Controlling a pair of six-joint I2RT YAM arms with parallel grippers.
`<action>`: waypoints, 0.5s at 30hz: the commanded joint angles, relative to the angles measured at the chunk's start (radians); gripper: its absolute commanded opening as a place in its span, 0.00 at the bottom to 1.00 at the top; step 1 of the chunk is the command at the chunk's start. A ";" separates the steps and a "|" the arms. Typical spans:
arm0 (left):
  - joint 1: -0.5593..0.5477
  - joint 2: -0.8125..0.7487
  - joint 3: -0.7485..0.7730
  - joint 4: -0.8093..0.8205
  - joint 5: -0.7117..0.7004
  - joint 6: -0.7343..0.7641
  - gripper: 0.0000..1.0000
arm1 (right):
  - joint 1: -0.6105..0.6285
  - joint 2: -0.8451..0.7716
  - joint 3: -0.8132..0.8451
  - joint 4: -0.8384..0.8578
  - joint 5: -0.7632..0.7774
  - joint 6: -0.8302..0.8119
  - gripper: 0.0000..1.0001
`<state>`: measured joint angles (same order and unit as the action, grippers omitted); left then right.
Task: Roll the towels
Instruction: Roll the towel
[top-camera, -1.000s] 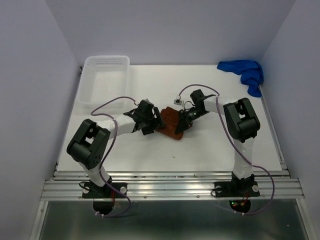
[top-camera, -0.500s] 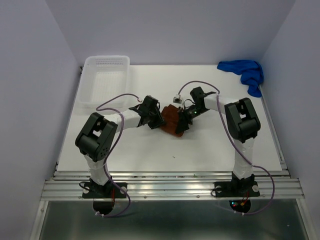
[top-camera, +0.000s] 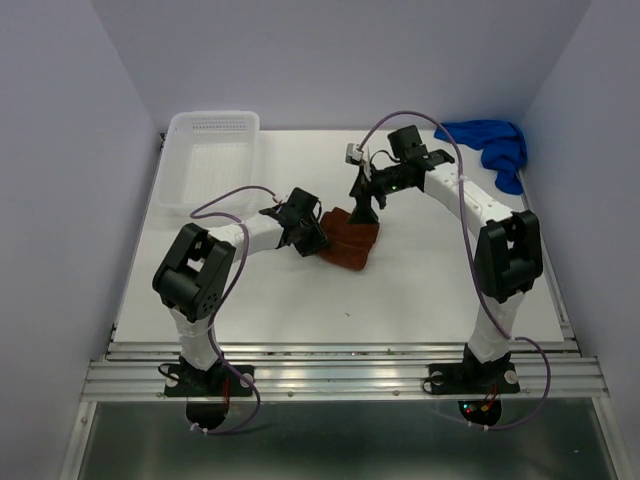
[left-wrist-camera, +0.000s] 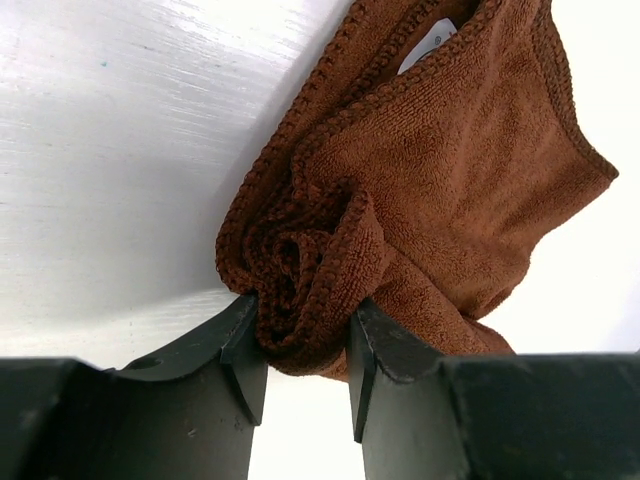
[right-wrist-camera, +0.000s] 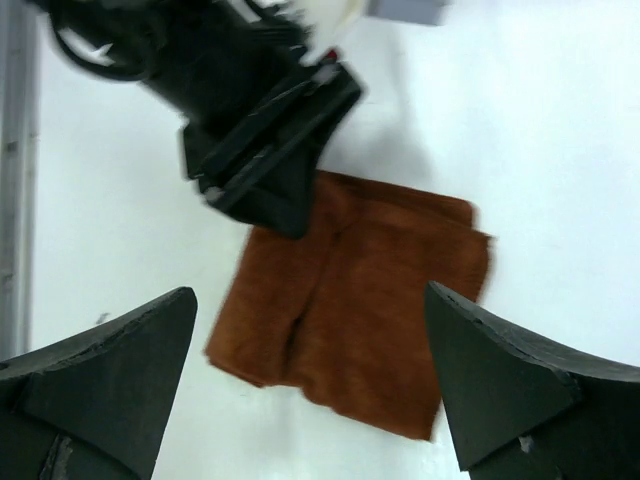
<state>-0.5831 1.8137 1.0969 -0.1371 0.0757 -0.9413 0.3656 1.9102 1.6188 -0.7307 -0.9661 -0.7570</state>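
Inside left gripper, edge of rust-brown towel

The brown towel was nubbly terry cloth, matt, with a ribbed stitched hem. The blue towel looked like soft, matt cloth too. The table was smooth and white with a faint sheen. The basket was perforated white plastic. The left gripper and right gripper were matt black plastic — the rail, brushed metal.

Rust-brown towel cut off at top
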 joint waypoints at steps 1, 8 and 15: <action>0.003 0.001 0.014 -0.156 -0.037 0.019 0.31 | 0.007 -0.002 0.072 0.157 0.200 0.112 1.00; 0.006 -0.069 0.015 -0.240 -0.024 0.071 0.31 | 0.156 -0.172 -0.190 0.411 0.567 0.337 1.00; 0.025 -0.088 0.008 -0.300 0.012 0.131 0.30 | 0.361 -0.352 -0.445 0.527 0.851 0.452 1.00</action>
<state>-0.5686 1.7641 1.1198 -0.3279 0.0887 -0.8696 0.6548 1.6604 1.2427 -0.3424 -0.3016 -0.3897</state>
